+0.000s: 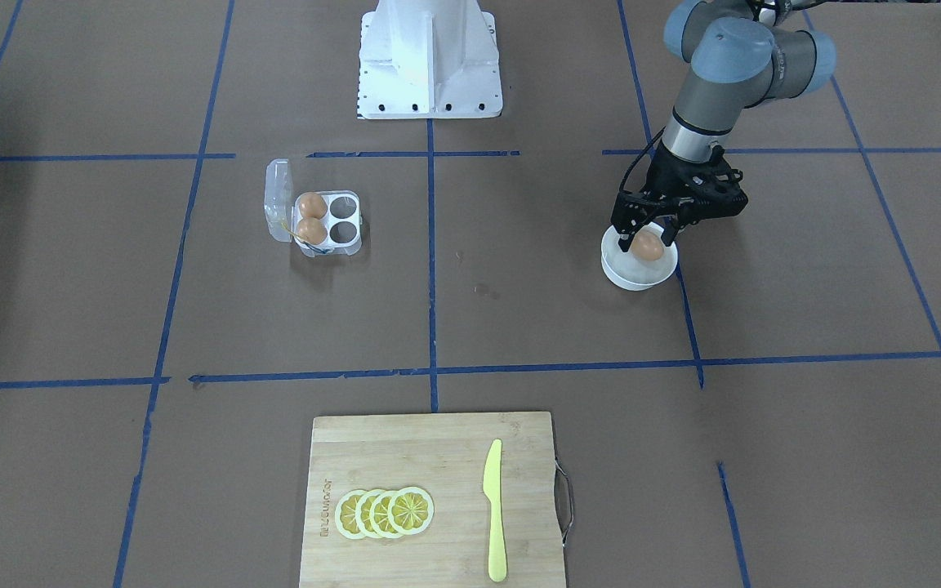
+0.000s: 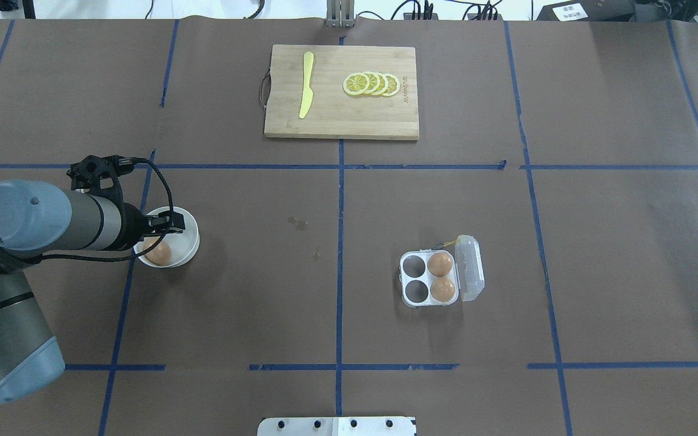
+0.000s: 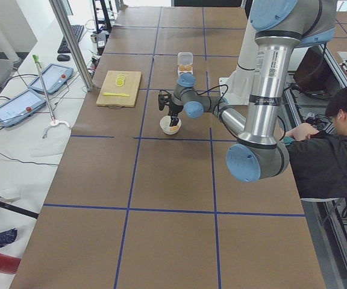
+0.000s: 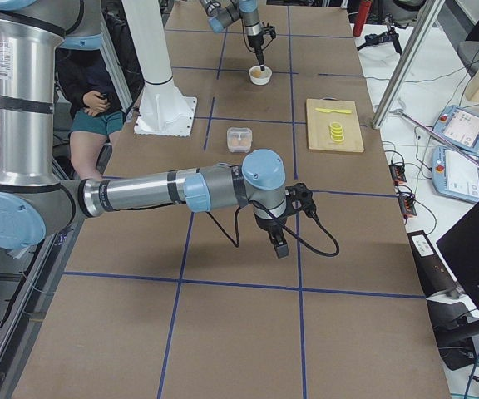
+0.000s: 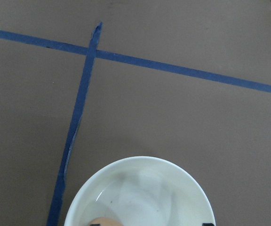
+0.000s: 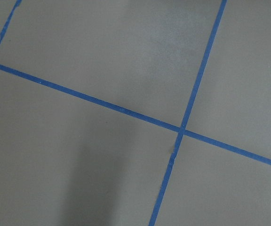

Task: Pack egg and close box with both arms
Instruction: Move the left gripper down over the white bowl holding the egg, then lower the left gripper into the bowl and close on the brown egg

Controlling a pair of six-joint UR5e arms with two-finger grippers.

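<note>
The egg (image 1: 647, 247) is orange-brown and lies in a round white bowl (image 1: 638, 279) on the robot's left side of the table. My left gripper (image 1: 646, 238) hangs over that bowl, open, with one black finger on each side of the egg (image 2: 158, 252). In the left wrist view only the egg's top (image 5: 105, 221) peeks in at the bottom, inside the bowl (image 5: 140, 188). The box (image 2: 403, 280) is a clear four-cell carton with its lid (image 2: 469, 267) open; two brown eggs (image 2: 440, 264) fill the cells beside the lid. My right gripper (image 4: 279, 241) shows only from the side; I cannot tell its state.
A wooden cutting board (image 1: 405, 457) at the table's far edge carries lemon slices (image 1: 385, 513) and a yellow knife (image 1: 493, 506). The white robot base (image 1: 430, 57) stands at the near edge. A person (image 3: 336, 150) sits beside the table.
</note>
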